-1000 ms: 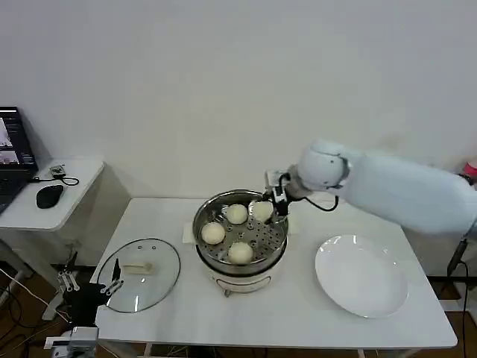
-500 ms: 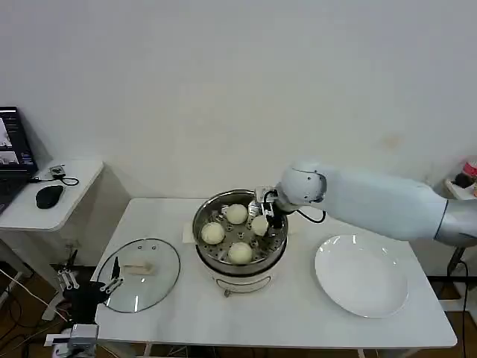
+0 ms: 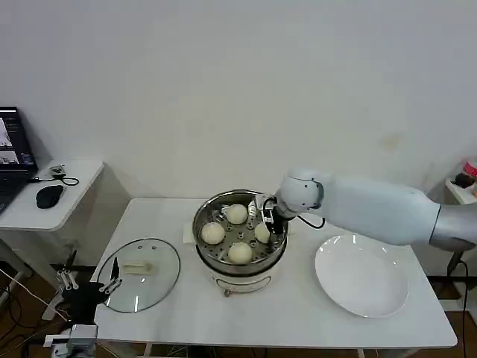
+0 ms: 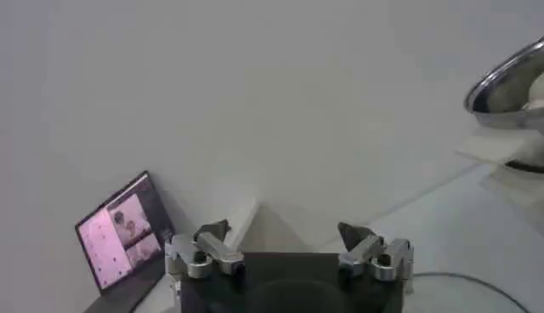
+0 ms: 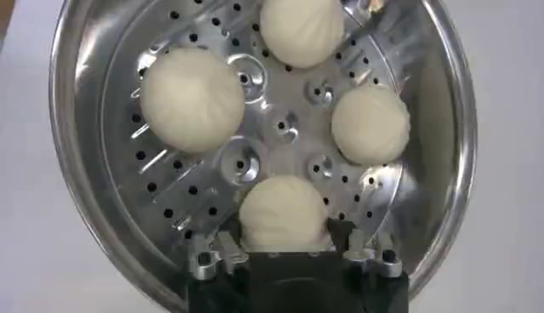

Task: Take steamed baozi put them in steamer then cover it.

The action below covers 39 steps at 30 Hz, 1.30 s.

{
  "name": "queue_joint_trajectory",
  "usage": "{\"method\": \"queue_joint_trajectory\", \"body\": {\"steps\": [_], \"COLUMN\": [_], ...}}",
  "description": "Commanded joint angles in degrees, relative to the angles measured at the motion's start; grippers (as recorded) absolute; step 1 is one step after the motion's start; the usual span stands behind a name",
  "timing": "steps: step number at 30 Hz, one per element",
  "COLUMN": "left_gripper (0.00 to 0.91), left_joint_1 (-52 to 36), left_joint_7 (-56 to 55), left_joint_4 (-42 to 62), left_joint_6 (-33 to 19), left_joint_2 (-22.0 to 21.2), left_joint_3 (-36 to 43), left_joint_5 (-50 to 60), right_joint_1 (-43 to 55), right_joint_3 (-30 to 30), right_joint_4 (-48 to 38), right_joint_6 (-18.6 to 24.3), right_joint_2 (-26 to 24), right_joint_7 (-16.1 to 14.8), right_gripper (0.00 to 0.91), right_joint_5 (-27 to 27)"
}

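The fourth of the steamed baozi [image 5: 283, 213] sits on the tray of the steamer [image 3: 240, 231], and the right claw [image 5: 289, 247] has it between its open fingers, released; next it must rise. The cover [image 3: 139, 274] waits on the bench [image 3: 298, 313], left of the steamer. The left claw [image 4: 289, 247] hangs spread beside it, low in the head view.

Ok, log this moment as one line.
right gripper: in steamer, around fourth baozi | left gripper: open, parked | cover: on table | plate: bare
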Motion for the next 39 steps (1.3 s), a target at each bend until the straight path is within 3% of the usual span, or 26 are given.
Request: {"method": "queue_joint_trajectory", "body": {"steps": [1, 8, 12, 14, 17, 18, 19, 21, 24, 26, 30, 33, 37, 39], "left_gripper": [0.907, 0.907, 0.907, 0.907, 0.907, 0.907, 0.907, 0.907, 0.907, 0.907, 0.907, 0.907, 0.907, 0.907], "left_joint_1": [0.07, -0.13, -0.34, -0.49, -0.72, -0.79, -0.85, -1.08, -1.42, -1.61, -2.42, -2.67, -2.37, -1.91], "left_joint_7": [-0.02, -0.08, -0.10, -0.06, -0.02, -0.01, 0.03, 0.00, -0.19, -0.50, -3.42, -3.53, -3.38, -2.29], "left_joint_4": [-0.12, 0.10, 0.15, 0.24, 0.48, 0.57, 0.73, 1.39, 2.81, 3.60, 4.65, 5.50, 6.83, 7.08], "left_joint_6": [-0.01, 0.11, 0.17, 0.24, 0.34, 0.32, 0.29, 0.10, -3.32, -4.93, -5.26, -5.48, -6.53, -6.80], "left_joint_2": [0.08, 0.12, 0.10, 0.26, 0.43, 0.46, 0.47, 0.63, 0.91, 1.11, 1.73, 2.12, 2.52, 2.85], "left_joint_3": [-0.16, -0.03, 0.30, 0.40, 0.48, 0.49, 0.49, 0.70, 0.97, 1.01, 1.55, 1.73, 1.51, 1.26], "left_joint_5": [-0.02, -0.09, -0.12, -0.25, -0.61, -0.66, -0.80, -1.51, -2.24, -2.66, -4.44, -3.62, -0.16, 3.56], "right_joint_1": [1.20, 3.90, 2.95, 1.52, -4.28, -10.18, -12.53, -25.78, -43.22, -51.00, -71.08, -80.82, -92.94, -99.60], "right_joint_3": [2.18, 6.65, 11.03, 12.92, 18.99, 23.58, 25.63, 37.03, 52.19, 59.12, 78.22, 89.62, 103.70, 113.55], "right_joint_4": [1.81, 8.24, 13.07, 14.66, 16.97, 18.66, 19.23, 21.27, 22.96, 23.55, 23.77, 24.08, 25.51, 27.80], "right_joint_6": [0.20, -0.67, -0.90, -0.91, -0.34, 0.76, 1.33, 4.98, 12.02, 16.84, 23.69, 27.85, 33.50, 33.39], "right_joint_2": [-1.37, -5.79, -10.74, -12.91, -17.32, -19.54, -20.48, -22.80, -23.37, -22.98, -16.92, -11.58, -2.62, 4.71], "right_joint_7": [-1.03, -0.37, 1.49, 3.96, 15.42, 21.18, 25.08, 34.09, 41.69, 45.91, 47.67, 46.88, 42.50, 37.32], "right_gripper": [0.907, 0.907, 0.907, 0.907, 0.907, 0.907, 0.907, 0.907, 0.907, 0.907, 0.907, 0.907, 0.907, 0.907], "right_joint_5": [-0.71, 2.46, 4.26, 4.41, 5.35, 7.02, 8.27, 8.54, 4.29, 3.12, -2.15, -5.12, -9.51, -7.66]}}
